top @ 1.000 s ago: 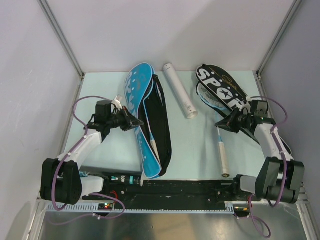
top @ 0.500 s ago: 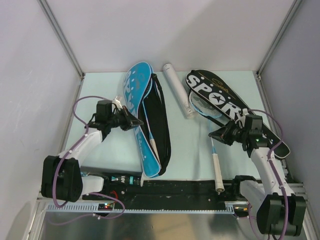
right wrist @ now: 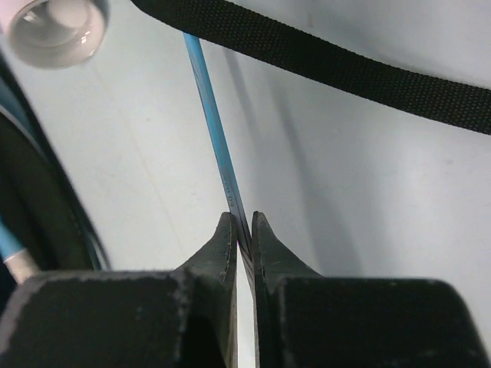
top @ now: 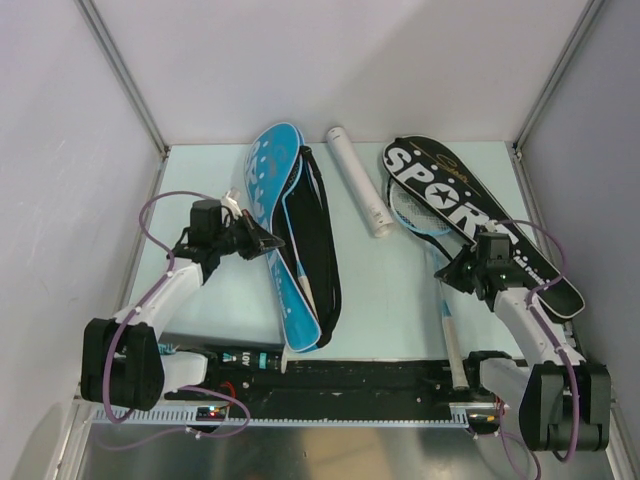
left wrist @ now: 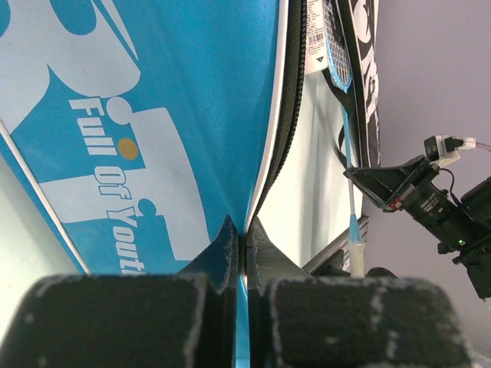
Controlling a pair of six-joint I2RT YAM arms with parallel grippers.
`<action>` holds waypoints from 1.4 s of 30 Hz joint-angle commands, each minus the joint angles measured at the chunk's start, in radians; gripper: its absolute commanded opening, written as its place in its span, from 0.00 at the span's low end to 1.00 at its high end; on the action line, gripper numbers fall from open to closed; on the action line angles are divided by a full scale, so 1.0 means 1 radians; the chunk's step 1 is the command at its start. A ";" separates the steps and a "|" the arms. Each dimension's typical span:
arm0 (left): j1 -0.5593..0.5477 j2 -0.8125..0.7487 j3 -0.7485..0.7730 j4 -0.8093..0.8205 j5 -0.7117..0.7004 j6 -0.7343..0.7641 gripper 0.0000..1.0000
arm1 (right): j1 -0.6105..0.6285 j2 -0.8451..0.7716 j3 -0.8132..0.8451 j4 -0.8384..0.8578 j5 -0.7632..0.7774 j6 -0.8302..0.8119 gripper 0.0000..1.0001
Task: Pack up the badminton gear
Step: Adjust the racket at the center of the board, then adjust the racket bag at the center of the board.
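A pale green table (top: 390, 290) stands boxed in by plain lilac-grey walls (top: 350, 60). The left gripper (left wrist: 244, 234) pinches the edge of the blue cover (top: 270, 190) lying centre-left. The right gripper (right wrist: 243, 230) is clamped on the thin shaft of the racket (right wrist: 217, 146) beside the black cover (top: 470, 205), with a white tube (top: 360, 180) between both covers

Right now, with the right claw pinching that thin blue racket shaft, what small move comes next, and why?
Probably slide the thin-framed light-blue racket head-first further into the black "SPORT" cover: the right gripper is shut on its shaft, and its head shows beside the cover.
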 commanded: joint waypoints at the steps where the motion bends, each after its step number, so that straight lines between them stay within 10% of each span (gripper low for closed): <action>1: 0.009 -0.028 0.065 0.033 -0.003 -0.007 0.00 | -0.006 0.057 0.006 0.042 0.208 0.021 0.00; 11: 0.004 -0.041 0.052 0.031 -0.014 0.007 0.00 | -0.069 0.148 0.016 0.163 0.245 0.155 0.00; 21: -0.002 -0.044 0.048 0.033 -0.024 0.018 0.00 | -0.073 0.256 0.061 0.309 -0.045 0.158 0.00; 28: -0.003 -0.055 0.058 0.028 -0.023 0.022 0.00 | -0.063 0.260 0.178 0.016 0.105 0.018 0.38; 34: -0.006 -0.067 0.049 0.026 -0.017 0.035 0.00 | -0.035 0.222 0.298 0.024 0.192 -0.214 0.44; 42: -0.009 -0.076 0.030 0.012 0.008 0.076 0.00 | -0.032 0.560 0.532 0.000 0.154 -0.468 0.48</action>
